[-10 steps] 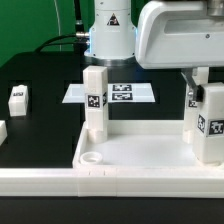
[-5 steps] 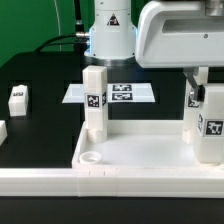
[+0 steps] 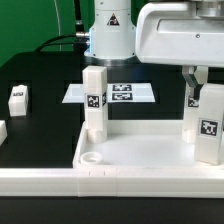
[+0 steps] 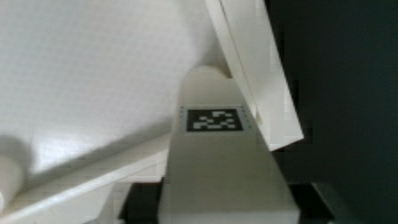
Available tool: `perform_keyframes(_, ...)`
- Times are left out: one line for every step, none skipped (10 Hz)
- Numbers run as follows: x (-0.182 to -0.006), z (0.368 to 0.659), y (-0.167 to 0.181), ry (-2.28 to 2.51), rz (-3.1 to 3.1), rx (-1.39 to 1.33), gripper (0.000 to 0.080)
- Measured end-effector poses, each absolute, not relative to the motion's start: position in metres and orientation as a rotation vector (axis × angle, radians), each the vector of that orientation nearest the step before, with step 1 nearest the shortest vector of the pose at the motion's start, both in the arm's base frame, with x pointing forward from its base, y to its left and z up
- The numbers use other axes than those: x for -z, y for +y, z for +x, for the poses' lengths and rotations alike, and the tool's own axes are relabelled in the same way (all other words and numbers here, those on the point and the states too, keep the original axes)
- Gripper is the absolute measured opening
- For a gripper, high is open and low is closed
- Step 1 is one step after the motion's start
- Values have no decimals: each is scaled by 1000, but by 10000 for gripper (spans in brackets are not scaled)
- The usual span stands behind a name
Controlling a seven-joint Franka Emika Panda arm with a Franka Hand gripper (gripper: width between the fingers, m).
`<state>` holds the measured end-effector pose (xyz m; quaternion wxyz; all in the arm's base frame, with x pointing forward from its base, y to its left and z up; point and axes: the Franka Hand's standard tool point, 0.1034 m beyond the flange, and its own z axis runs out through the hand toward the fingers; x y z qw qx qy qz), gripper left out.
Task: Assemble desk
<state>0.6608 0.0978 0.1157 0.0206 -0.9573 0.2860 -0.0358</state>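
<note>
On the desk top (image 3: 140, 150) two legs stand upright, claw (image 3: 205, 98) clamped on a third leg (image 3: 209, 130) at the next corner, loose leg (image 3: 18, 98) on bench (image 3: 45, 125), so about halfway.

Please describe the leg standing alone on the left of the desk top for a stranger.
Find the wide white desk top. In its far corner on the exterior view's left stands an upright white leg with a black-and-white tag. Unlike the near right leg, no tool grips it.

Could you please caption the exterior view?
Gripper holds one leg upright at the desk top's corner; two other legs stand nearby.
</note>
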Motion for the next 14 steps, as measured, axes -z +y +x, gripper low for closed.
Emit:
perform_keyframes(-116, 661, 97, 1040, -2909, 104, 290)
perform_keyframes(-115, 661, 98, 1181, -2850, 98, 290)
perform_keyframes(-115, 661, 98, 1319, -2781, 91, 290)
perform_keyframes(-115, 661, 98, 1427, -2722, 84, 291)
perform_keyframes(-115, 661, 98, 1586, -2626, 74, 291)
perform_keyframes(-115, 661, 98, 1706, -2547, 69, 290)
perform_keyframes(-115, 661, 98, 1790, -2487, 65, 291)
perform_keyframes(-115, 661, 98, 1901, -2400, 59, 291)
perform_keyframes(-115, 661, 98, 1936, -2372, 59, 291)
perform_keyframes(-114, 661, 98, 1899, -2403, 60, 397)
perform_keyframes(-114, 661, 98, 1866, -2430, 62, 397)
perform_keyframes(-114, 660, 98, 1827, -2462, 63, 535)
perform_keyframes(-114, 659, 99, 1789, -2500, 56, 614)
perform_keyframes(-115, 660, 98, 1624, -2622, 69, 614)
